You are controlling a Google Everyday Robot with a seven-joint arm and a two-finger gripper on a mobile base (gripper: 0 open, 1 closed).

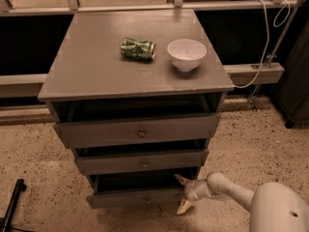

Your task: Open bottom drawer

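A grey cabinet (96,66) with three drawers is standing on a speckled floor (34,153), and every place below is given from this cabinet. The bottom drawer (135,197) is sitting at the lowest level of the cabinet, under the middle drawer (145,162) and the top drawer (140,132). Its front is the narrowest of the three. It is standing a little forward from the cabinet body, so a dark opening is showing above its upper edge. Its small knob is hardly showing at the centre of the front.

The gripper (182,193) is staying at the right end of the bottom drawer front, low at the right front corner of the cabinet. Its two pale fingers are spread apart, released and not clenched. The upper finger is reaching into the dark opening above the drawer front, and the lower finger is pointing down in front of the lower edge, so the end of the front is lying between them. I cannot tell whether they are touching the wood. The white arm (231,191) is coming to the gripper from the right of the cabinet, low over the floor.

On the top of the cabinet a crushed green can (138,49) is lying on its side near the middle. A white bowl (186,54) is standing upright just to the right of the can, without touching it. A white cable (263,37) is hanging behind the right side of the cabinet.
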